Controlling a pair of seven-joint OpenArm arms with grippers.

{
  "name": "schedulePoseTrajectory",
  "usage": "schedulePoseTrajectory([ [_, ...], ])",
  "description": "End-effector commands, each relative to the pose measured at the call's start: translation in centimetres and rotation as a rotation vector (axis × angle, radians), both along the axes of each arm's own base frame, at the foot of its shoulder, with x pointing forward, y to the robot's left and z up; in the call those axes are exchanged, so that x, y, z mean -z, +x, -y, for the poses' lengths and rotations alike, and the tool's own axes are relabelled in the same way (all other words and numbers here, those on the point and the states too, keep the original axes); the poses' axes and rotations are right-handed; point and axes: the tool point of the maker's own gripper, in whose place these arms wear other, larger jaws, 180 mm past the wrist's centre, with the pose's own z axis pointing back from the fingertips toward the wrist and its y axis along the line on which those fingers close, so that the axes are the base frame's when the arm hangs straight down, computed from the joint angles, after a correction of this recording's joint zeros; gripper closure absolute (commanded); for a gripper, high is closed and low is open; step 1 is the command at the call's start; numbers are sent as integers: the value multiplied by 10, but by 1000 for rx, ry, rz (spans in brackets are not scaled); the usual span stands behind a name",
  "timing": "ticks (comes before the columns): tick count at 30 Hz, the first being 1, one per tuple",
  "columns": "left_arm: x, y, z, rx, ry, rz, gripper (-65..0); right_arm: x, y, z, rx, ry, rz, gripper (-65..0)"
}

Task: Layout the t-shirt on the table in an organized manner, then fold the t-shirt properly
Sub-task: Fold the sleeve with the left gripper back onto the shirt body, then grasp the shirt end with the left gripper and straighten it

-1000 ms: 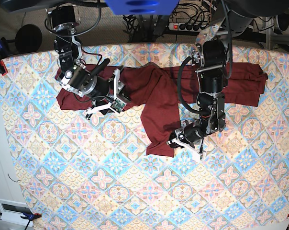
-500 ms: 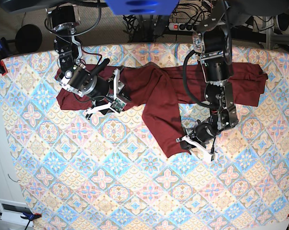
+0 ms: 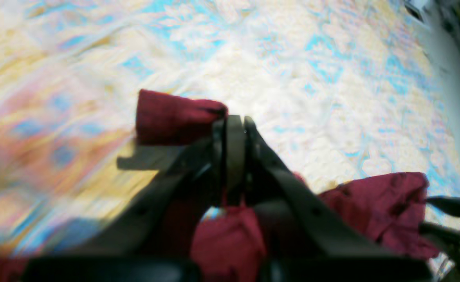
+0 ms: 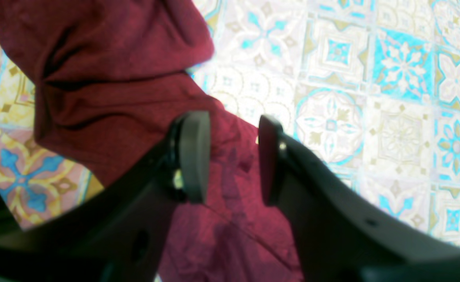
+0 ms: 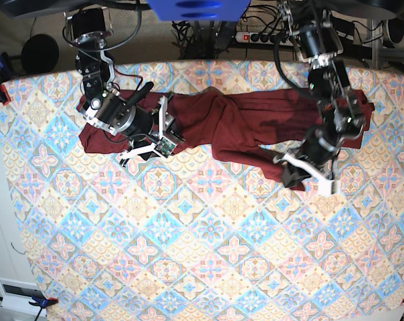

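We see the t-shirt [image 5: 235, 124] lying across the far part of the bench [image 5: 188, 254], in the 12 o'clock band of the base view. Its long axis runs from 9 o'clock to 3 o'clock, roughly along the far edge, and the cloth is bunched and wrinkled in the middle. One end spreads flat toward 9 o'clock under the right arm; the other reaches the 3 o'clock side near the bench edge.

From the middle of the garment a strip of fabric stretches toward 4 o'clock and ends at our left gripper [image 5: 302, 172]. In the left wrist view this left gripper [image 3: 233, 156] is pressed closed, with a fold of maroon cloth [image 3: 175, 121] sticking out beside the jaws and more fabric bunched below them, so it is clamped on the t-shirt. That view is blurred, so we cannot make out the finer detail.

Our right gripper [image 5: 155, 134] sits over the 9 o'clock part of the garment. In the right wrist view its pads [image 4: 192, 156] stand partly apart, with maroon cloth [image 4: 96, 78] lying flat beneath the gap, not pinched.
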Motion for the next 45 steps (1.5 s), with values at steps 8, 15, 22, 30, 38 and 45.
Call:
schedulePoseTrajectory([
  [8, -26, -50, -64, -112, 46, 38, 0, -14, 6, -5, -8, 36, 43, -200],
  [15, -21, -88, -110, -212, 56, -7, 0, -9, 0, -5, -9, 37, 23, -200],
  [22, -1, -112, -133, -269, 72, -88, 0, -1, -10, -5, -9, 37, -5, -200],
  [30, 21, -121, -144, -267, 53, -184, -61, -1, -10, -5, -9, 37, -6, -200],
  [38, -14, -114, -147, -213, 167, -117, -213, -1, -10, -5, -9, 37, -6, -200],
  [45, -30, -121, -182, -296, 217, -96, -225, -1, -10, -5, -9, 37, -6, -200],
])
